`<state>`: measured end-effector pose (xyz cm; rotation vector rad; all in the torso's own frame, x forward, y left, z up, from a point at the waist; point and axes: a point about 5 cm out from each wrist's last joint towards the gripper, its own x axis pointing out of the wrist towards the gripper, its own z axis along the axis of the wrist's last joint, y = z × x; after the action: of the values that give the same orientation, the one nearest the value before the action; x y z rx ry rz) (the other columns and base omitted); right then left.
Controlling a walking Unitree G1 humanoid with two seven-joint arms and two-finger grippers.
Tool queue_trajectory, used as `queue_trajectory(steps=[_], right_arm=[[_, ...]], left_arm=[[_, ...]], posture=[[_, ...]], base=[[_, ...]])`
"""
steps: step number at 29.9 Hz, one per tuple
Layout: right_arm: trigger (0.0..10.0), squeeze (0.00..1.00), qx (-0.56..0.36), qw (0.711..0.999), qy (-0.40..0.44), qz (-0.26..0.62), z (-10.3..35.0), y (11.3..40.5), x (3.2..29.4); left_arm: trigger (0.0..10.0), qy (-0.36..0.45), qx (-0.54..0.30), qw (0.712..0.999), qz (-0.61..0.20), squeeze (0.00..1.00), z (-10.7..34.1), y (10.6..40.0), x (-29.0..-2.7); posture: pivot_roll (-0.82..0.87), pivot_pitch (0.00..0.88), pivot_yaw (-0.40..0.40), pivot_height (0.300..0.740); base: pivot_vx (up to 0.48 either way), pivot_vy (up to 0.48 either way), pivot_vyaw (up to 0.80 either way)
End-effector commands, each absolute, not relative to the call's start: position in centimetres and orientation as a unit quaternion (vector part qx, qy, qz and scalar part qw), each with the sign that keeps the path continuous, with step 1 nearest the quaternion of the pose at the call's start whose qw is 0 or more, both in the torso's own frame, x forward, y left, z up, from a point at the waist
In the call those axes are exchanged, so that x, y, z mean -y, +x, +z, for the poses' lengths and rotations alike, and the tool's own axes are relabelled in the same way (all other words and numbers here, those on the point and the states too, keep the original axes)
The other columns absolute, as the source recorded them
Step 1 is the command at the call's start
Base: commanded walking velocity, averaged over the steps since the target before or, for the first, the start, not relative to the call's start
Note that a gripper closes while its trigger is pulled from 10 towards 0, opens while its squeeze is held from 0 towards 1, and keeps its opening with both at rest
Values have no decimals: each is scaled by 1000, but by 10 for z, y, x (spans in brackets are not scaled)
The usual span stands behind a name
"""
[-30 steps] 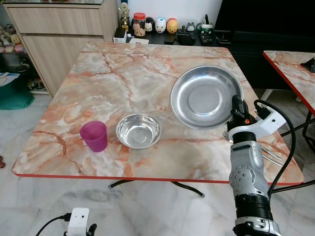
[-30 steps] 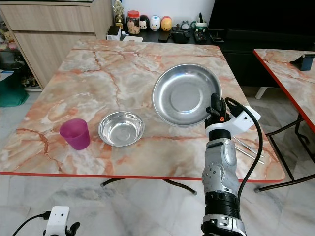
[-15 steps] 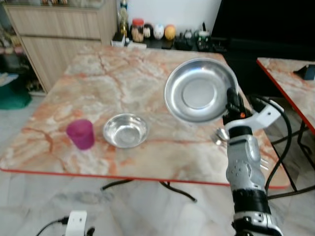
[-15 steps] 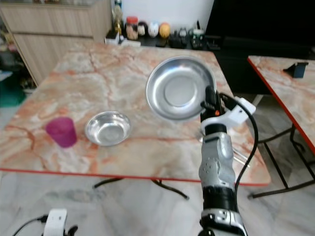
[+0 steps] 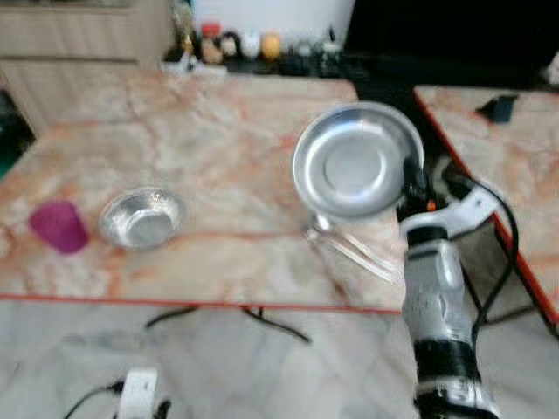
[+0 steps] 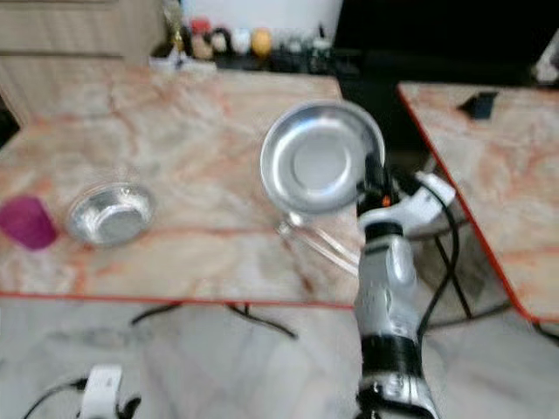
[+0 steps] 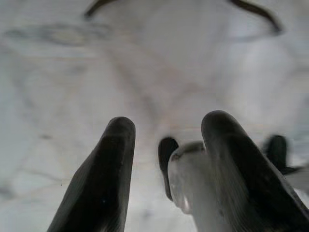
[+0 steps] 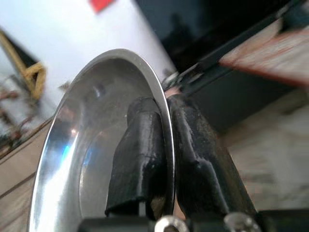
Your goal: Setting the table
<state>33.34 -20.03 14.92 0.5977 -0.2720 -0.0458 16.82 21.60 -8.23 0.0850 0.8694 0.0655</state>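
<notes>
One plate (image 5: 358, 159) is held up off the surface (image 5: 218, 166): earlier it was already in the air over the 2 o'clock part of the marble top, and now it stands tilted on edge in the air, face toward the camera, over the 3 o'clock edge. The right pincer (image 8: 166, 145) is clenched on its rim, one finger inside the dish and one behind it. Some cutlery (image 5: 349, 249) lies bare on the marble, at about 4 o'clock; its pieces are too blurred to tell apart. The bowl (image 5: 141, 218) and the purple cup (image 5: 58, 225) sit toward 8 o'clock, near each other but apart; their shift across the picture is the camera turning, not their moving. The left pincer (image 7: 164, 169) hangs spread and empty over the floor (image 7: 145, 72). The plate is likely being carried to a place setting, with its setting-down yet to come.
</notes>
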Motion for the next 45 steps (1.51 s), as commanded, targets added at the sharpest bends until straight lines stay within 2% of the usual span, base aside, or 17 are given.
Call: queue_trajectory(steps=[1,10,28,45], right_arm=[[10000,0,153,944,293,-15,159,335,196],[10000,0,160,942,292,-27,162,335,202],[10000,0,155,942,298,-27,162,340,194],[10000,0,156,943,293,-33,163,341,199]], left_arm=[[10000,53,-425,903,33,0,-81,168,-222],[10000,55,-419,906,29,0,-79,175,-221],[10000,57,-425,902,40,0,-79,169,-231],[10000,53,-431,900,40,0,-81,164,-230]], posture=[[-35,0,-36,740],[-46,0,-34,740],[-28,0,-28,740],[-39,0,-35,740]], base=[[0,-371,0],[0,-370,0],[0,-370,0],[0,-371,0]])
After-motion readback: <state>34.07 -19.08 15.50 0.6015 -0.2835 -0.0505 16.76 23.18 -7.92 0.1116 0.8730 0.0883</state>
